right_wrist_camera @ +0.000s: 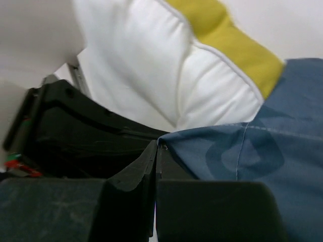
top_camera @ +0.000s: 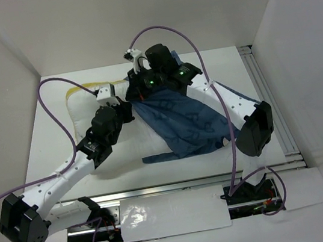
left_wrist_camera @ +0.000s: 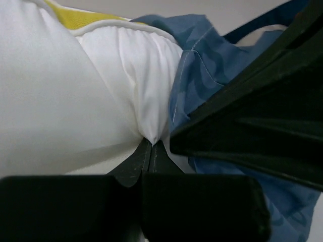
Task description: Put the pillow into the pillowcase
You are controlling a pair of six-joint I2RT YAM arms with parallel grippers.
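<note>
Fingers point(left_wrist_camera: 132, 167) of your left gripper point(left_wrist_camera: 151, 145) are clamped tight on a fold of the pillow point(top_camera: 86, 111), which lies toward the far left corner of the worktop point(top_camera: 233, 70). Your right gripper point(right_wrist_camera: 157, 148) pinches the hem of the pillowcase point(top_camera: 183, 124), which touches the pillow and spreads toward the near right.

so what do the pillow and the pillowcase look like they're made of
The pillow: soft matte white fabric, likely cotton or polyester over stuffing; it puckers into folds. The pillowcase: thin matte blue woven cloth, judging by its stitched hem and limp drape.
</note>
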